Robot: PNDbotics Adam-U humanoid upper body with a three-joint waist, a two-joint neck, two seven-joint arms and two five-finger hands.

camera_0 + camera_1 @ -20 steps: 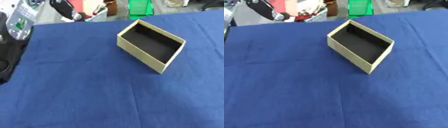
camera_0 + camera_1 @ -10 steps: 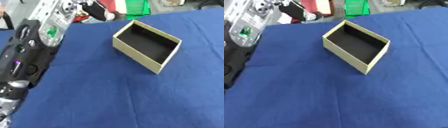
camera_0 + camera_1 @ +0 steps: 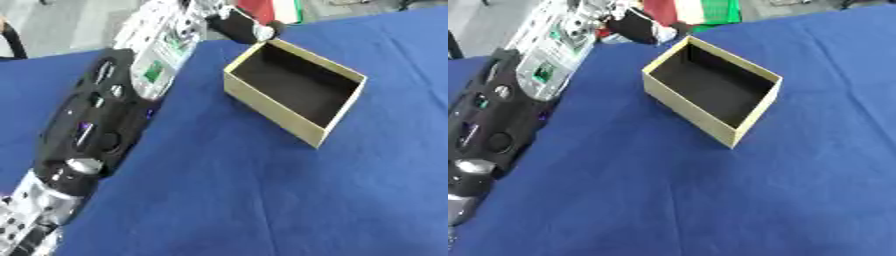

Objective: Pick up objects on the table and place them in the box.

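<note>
An open tan cardboard box (image 3: 273, 109) with a dark inside stands askew on the blue tablecloth (image 3: 262, 200), right of centre at the back. I can see nothing inside it. My left arm (image 3: 96, 125), black and silver, stretches from the lower left corner up toward the far edge. My left hand (image 3: 238, 26) is at the box's far left corner, just outside the rim. It is dark, with a pale patch at its tip, and too blurred to read. My right hand does not show.
Beyond the table's far edge are red, white and green things (image 3: 702, 10), close behind the left hand. Grey floor (image 3: 61, 25) shows at the upper left. The cloth spreads wide in front of and to the right of the box.
My left arm has come far into the picture and its hand has moved right, up to the box's far corner. The whole picture has also shifted, so the camera moved.
</note>
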